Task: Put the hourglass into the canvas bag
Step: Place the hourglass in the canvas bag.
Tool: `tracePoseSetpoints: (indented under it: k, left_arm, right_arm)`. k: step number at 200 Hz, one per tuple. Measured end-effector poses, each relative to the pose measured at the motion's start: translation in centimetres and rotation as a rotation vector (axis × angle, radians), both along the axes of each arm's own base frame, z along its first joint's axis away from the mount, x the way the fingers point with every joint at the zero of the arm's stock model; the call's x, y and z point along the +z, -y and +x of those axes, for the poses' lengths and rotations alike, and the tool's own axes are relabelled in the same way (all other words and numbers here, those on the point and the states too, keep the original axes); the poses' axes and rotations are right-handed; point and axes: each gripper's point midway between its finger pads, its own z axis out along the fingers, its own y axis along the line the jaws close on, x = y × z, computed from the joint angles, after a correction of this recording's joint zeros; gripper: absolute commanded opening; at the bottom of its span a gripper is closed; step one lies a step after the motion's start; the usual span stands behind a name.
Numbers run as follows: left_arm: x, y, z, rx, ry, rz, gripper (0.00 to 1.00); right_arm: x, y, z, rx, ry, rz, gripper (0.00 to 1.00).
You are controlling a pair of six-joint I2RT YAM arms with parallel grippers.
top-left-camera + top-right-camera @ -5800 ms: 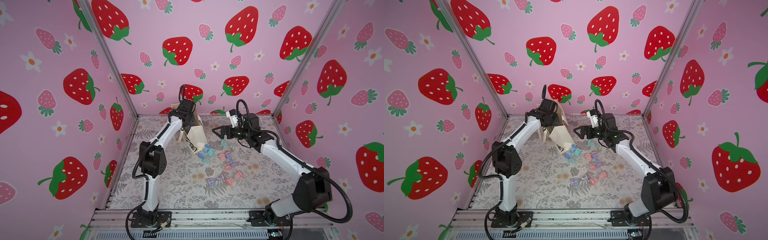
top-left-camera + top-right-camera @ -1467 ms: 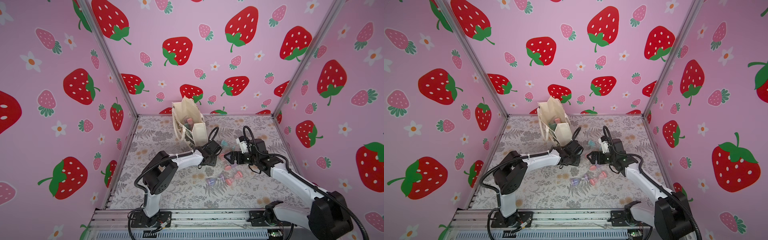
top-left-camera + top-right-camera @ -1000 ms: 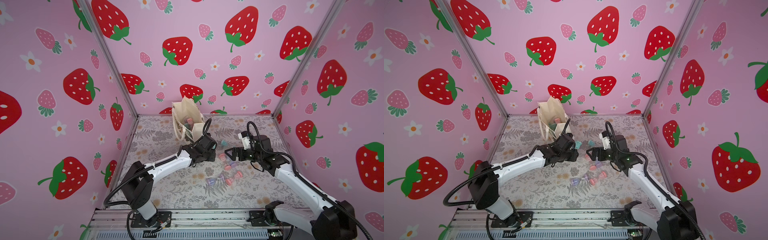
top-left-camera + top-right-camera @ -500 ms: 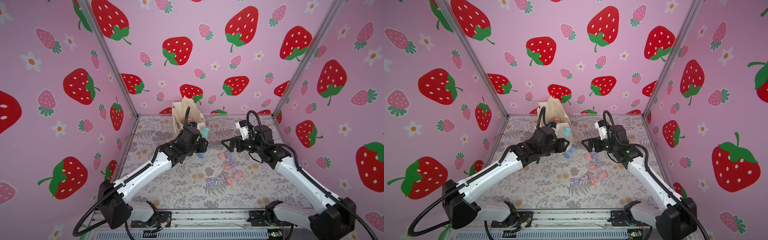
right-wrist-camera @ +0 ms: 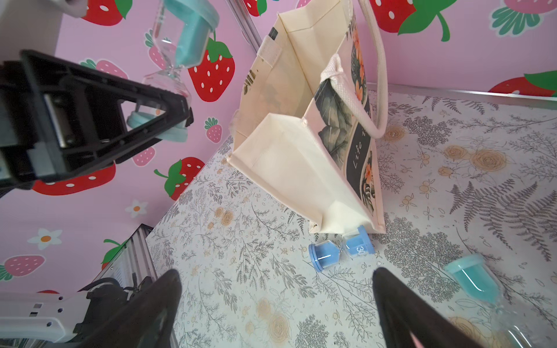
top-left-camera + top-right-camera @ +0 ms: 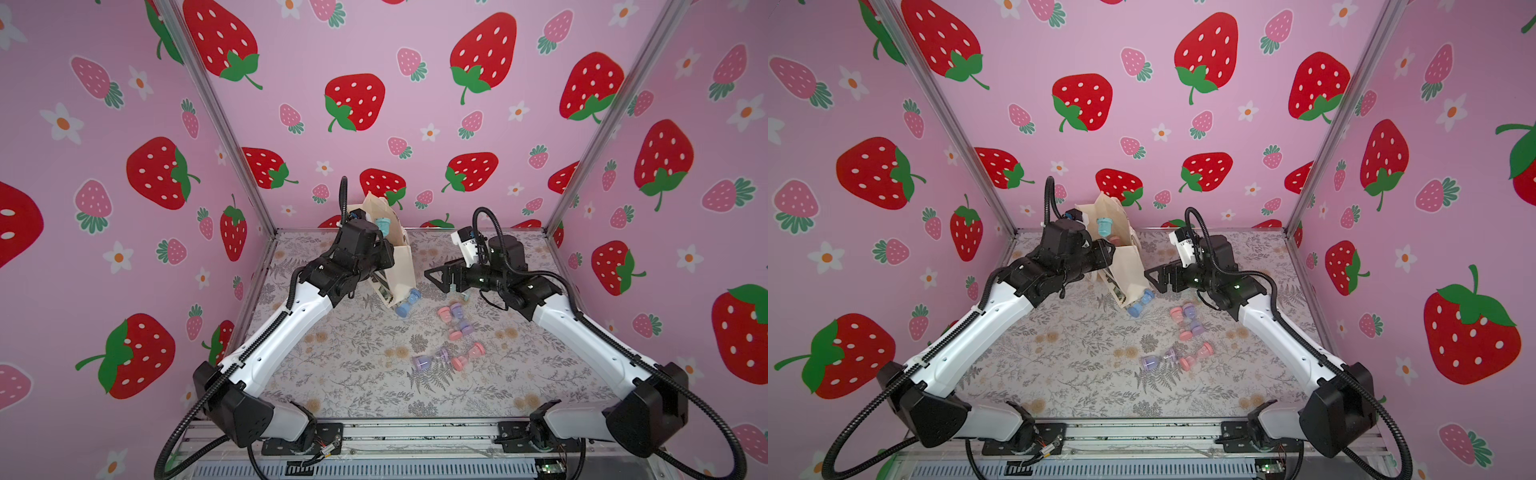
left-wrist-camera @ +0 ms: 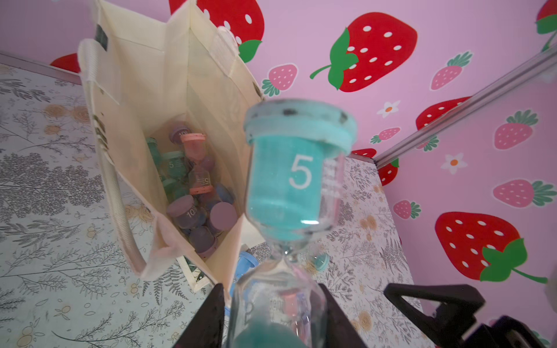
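While the left gripper (image 7: 271,304) is clamped on the lower bulb of the teal hourglass (image 7: 289,180) marked 5, that hourglass hangs in the air just beside the rim of the canvas bag (image 5: 286,168), not yet over the opening. The bag stands open near the back wall. Step in hand looks like the carry-and-drop. To do it well, centre the hourglass over the mouth, keep clear of the loop handles and soft rim, lower it a bit, then let go. The right gripper (image 6: 434,277) has its jaws wide apart and holds nothing, near the bag's side; it could steady the wall. Count: one bag, one held hourglass, and six loose on the floral table (image 6: 353,353). These are the blue hourglass (image 5: 340,253) touching the bag's bottom corner, loose teal hourglass (image 5: 473,281), pink hourglass (image 6: 444,312) beside purple hourglass (image 6: 457,309), and lavender hourglass (image 6: 422,364) beside second pink hourglass (image 6: 459,364). Several more lie inside the bag, too piled up to count.
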Motion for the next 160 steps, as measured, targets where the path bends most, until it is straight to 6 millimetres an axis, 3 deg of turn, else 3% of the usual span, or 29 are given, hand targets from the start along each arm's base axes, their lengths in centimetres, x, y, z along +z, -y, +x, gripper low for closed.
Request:
tracePoseSetpoints:
  k: [89, 125, 160]
  left_arm:
    - [-4.2, -1.6, 9.2, 0.122, -0.090, 0.104, 0.32]
    - [-7.6, -1.6, 12.6, 0.126, -0.148, 0.162, 0.32]
    - [-11.2, -1.5, 14.1, 0.122, -0.223, 0.247, 0.33]
  right_arm:
    - [0.8, -1.2, 2.0, -0.001, 0.045, 0.000, 0.99]
    - [0.7, -1.1, 2.2, -0.007, 0.051, -0.008, 0.99]
    - [0.4, -1.1, 2.4, -0.011, 0.050, -0.014, 0.99]
